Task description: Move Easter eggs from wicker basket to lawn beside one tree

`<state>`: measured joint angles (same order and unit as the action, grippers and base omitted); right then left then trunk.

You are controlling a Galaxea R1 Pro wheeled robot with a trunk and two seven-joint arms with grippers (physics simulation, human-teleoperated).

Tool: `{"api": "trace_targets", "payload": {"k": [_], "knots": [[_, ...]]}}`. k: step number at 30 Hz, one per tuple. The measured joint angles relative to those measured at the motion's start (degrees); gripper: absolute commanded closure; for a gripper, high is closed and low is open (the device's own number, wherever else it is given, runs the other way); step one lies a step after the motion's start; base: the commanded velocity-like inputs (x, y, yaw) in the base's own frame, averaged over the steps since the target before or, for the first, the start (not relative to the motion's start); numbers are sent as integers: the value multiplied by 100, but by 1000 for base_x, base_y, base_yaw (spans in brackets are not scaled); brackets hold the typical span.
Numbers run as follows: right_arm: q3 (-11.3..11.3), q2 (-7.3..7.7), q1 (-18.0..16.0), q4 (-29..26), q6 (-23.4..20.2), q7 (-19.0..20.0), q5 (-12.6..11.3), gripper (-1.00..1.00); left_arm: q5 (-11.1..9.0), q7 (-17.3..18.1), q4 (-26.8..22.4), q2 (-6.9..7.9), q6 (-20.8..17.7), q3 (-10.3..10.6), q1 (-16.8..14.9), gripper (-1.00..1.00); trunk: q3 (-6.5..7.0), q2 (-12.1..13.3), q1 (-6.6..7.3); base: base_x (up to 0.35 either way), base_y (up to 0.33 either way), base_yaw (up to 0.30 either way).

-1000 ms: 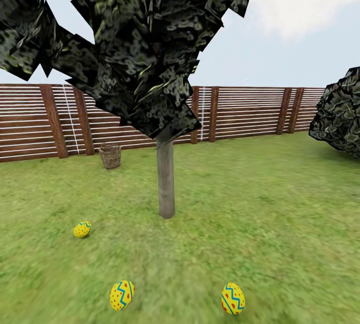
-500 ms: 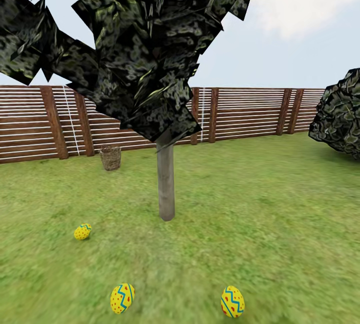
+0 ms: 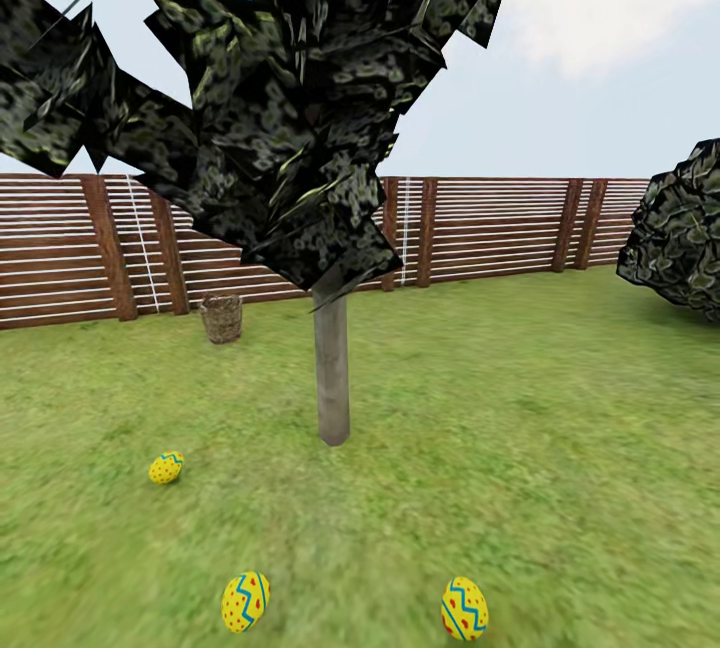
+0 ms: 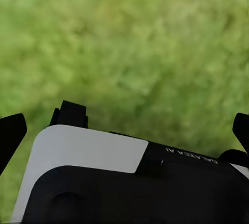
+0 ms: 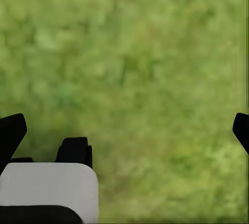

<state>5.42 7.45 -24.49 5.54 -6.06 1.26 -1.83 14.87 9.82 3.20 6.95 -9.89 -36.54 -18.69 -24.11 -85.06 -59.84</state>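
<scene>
On the lawn, 3 Easter eggs lay near the tree, the wicker basket stood by the fence, and both the left gripper and the right gripper were spread wide, holding nothing.

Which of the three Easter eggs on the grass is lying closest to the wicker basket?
The small-looking egg left of the tree trunk; the other two eggs lie nearer the camera, farther from the wicker basket.

Three yellow Easter eggs lay apart on the lawn before the tree; the wicker basket stood upright by the lawn's fenced edge.
</scene>
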Motion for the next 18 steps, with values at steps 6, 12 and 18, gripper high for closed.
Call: {"api": "trace_targets", "payload": {"k": [6,12,18], "knots": [[0,-46,107,1,5,-112,-1,-100,0,-343,5,-58,-5,2,11,-100,108,241,132,0,0,0],[1,-60,176,0,4,-118,-1,-100,0,-376,5,-66,-11,3,17,-100,216,481,264,0,0,0],[1,-135,217,0,2,-118,-1,-100,1,-384,10,-105,-8,-1,20,-100,323,722,395,0,0,0]]}}
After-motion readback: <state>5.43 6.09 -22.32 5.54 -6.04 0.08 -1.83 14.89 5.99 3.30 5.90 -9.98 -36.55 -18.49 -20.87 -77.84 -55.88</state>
